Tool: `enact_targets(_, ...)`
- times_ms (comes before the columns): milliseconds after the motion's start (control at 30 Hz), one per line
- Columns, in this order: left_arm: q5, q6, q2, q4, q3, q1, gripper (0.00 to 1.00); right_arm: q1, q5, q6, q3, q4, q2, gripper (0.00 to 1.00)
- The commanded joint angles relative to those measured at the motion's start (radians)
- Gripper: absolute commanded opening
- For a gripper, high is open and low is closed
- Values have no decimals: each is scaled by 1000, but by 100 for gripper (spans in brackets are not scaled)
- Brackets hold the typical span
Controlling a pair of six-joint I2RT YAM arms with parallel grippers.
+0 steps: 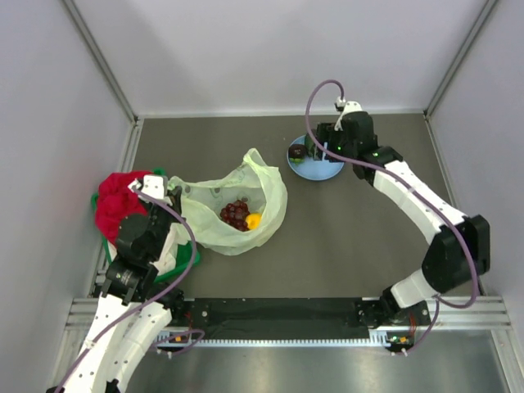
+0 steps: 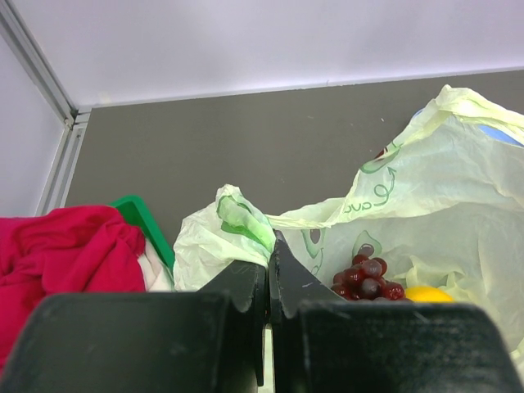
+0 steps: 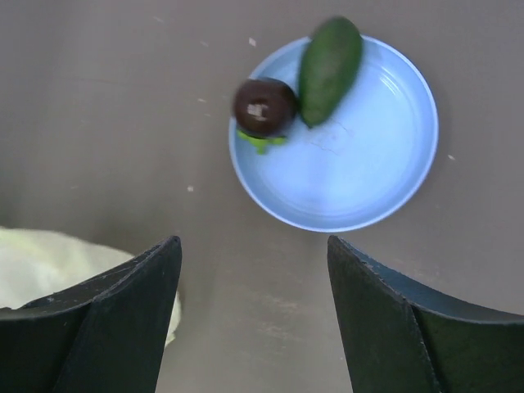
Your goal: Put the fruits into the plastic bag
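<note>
Plastic bag [image 1: 270, 192] lies crumpled on the desk [image 1: 368, 246] left of centre when seen from above, mouth open. A bunch of grapes [image 1: 235, 214] and an orange [image 1: 254, 220] are already inside. The left pincer [image 1: 174, 198] sits at the bag's left edge, beside a red cloth [image 1: 119, 201]. The right pincer [image 1: 315, 151] hangs over a blue plate [image 1: 327, 172] at the far side, well apart from the bag.

From the left wrist, the jaws are pressed together on a bunched fold of the bag's rim, which keeps the mouth up. The grapes and orange show through the opening.

From the right wrist, the jaws stand wide with nothing between them, above the near edge of the plate. A dark fruit [image 3: 264, 106] and a green fruit [image 3: 329, 59] rest on the plate, touching each other.

I judge the task about half done, with the step in hand being the approach to a third fruit. Next, the right arm should reach further forward, centre on one fruit, descend and close without knocking its neighbour.
</note>
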Motion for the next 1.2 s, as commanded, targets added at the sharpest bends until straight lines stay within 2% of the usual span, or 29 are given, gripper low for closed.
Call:
enact_targets(0, -10, -2, 8, 44, 4, 4, 0, -14, 62, 14, 120, -27, 88, 72)
enact_targets(100, -11, -2, 10, 45, 2, 4, 0, -21, 97, 6, 187, -59, 171, 72)
enact_targets(300, -14, 0, 10, 44, 5, 4, 0, -64, 71, 52, 325, -70, 341, 72)
enact_targets(500, -16, 0, 13, 42, 7, 4, 0, -82, 31, 82, 535, -93, 556, 72)
enact_targets(633, -16, 0, 11, 41, 7, 4, 0, -88, 57, 100, 621, -111, 656, 72)
enact_targets(1167, -20, 1, 13, 41, 7, 6, 0, -110, 123, 134, 700, -88, 852, 72)
